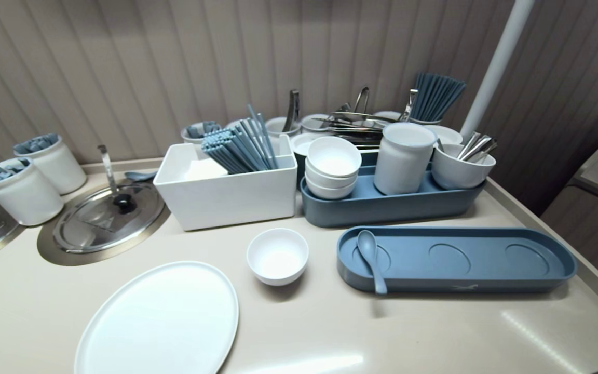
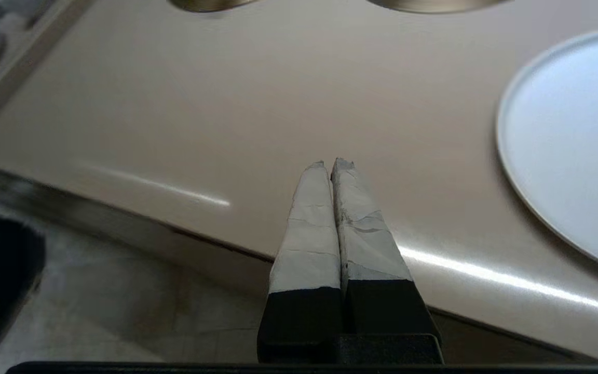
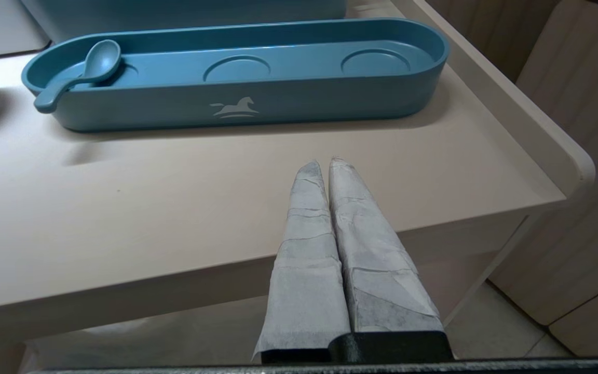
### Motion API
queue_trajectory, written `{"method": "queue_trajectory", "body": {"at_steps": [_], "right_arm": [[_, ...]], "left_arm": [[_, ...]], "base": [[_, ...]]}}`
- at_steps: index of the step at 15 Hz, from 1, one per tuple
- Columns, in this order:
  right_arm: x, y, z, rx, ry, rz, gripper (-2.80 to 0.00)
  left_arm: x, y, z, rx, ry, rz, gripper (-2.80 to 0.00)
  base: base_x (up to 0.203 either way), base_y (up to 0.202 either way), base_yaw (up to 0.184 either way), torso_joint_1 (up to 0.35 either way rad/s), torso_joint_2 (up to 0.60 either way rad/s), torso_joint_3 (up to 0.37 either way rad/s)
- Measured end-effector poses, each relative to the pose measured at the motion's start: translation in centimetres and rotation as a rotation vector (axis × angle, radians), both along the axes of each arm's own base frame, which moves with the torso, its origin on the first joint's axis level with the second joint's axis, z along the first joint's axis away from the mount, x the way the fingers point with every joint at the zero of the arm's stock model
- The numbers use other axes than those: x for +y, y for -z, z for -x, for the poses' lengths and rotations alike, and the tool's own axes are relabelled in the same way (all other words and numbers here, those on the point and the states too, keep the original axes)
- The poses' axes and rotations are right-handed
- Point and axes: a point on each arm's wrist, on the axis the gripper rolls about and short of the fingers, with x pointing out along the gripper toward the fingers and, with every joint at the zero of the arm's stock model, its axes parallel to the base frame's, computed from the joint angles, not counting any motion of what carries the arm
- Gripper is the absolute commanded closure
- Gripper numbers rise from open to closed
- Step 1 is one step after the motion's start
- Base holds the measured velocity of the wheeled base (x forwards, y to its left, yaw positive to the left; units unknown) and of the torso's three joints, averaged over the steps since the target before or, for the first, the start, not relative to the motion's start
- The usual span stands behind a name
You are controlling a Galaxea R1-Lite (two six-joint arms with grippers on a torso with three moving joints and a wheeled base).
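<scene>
The left hand (image 2: 330,162), fingers together and empty, hangs over the worktop's (image 2: 216,104) front edge near the white oval plate (image 2: 574,156). The right hand (image 3: 325,162), also closed, hangs before the blue tray (image 3: 236,111). Gripping that thin plate rim would need the fingers parted first.

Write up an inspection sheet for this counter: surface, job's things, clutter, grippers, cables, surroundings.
Surface: beige counter, glossy, no spills seen.
Job's things: white plate at the near left; blue front tray at the right, spoon in its left end with the handle over the rim.
Clutter: bowl between plate and front tray; box with chopsticks; rear tray with stacked bowls, jar and cup of cutlery; metal lid set in the counter; two pots at the far left.
Grippers: left gripper shut, empty, over the counter's near edge beside the plate; right gripper shut, empty, over the near edge before the front tray.
Cables: nothing seen.
Surroundings: panelled wall, white pole, cabinet at the right.
</scene>
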Motion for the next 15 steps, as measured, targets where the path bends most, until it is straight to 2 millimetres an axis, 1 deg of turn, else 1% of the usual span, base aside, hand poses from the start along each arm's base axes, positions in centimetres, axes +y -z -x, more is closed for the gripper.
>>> {"method": "queue_trajectory", "body": {"at_steps": [2, 3, 5, 6, 8, 12, 15], "right_arm": [[0.0, 0.0, 0.0, 0.0, 0.0, 0.0, 0.0], [0.0, 0.0, 0.0, 0.0, 0.0, 0.0, 0.0], [0.0, 0.0, 0.0, 0.0, -0.001, 0.0, 0.0], [0.0, 0.0, 0.0, 0.0, 0.0, 0.0, 0.0], [0.0, 0.0, 0.0, 0.0, -0.001, 0.0, 0.0], [0.0, 0.0, 0.0, 0.0, 0.0, 0.0, 0.0], [0.0, 0.0, 0.0, 0.0, -0.001, 0.0, 0.0]], "left_arm": [[-0.6, 3.6, -1.8, -0.025, 0.255, 0.007, 0.0], [-0.9, 4.8, -2.5, -0.058, 0.381, 0.012, 0.0], [-1.3, 6.5, -3.2, -0.099, 0.565, 0.02, 0.0], [-1.4, 6.8, -3.4, -0.133, 0.598, 0.022, 0.0], [-1.4, 7.1, -3.6, -0.175, 0.6, 0.023, 0.0], [-1.4, 7.3, -3.7, -0.172, 0.593, 0.027, 0.0], [-1.3, 7.3, -3.7, -0.196, 0.545, 0.095, 0.0]], "base": [[0.0, 0.0, 0.0, 0.0, 0.0, 0.0], [0.0, 0.0, 0.0, 0.0, 0.0, 0.0], [0.0, 0.0, 0.0, 0.0, 0.0, 0.0], [0.0, 0.0, 0.0, 0.0, 0.0, 0.0], [0.0, 0.0, 0.0, 0.0, 0.0, 0.0], [0.0, 0.0, 0.0, 0.0, 0.0, 0.0], [0.0, 0.0, 0.0, 0.0, 0.0, 0.0]]}}
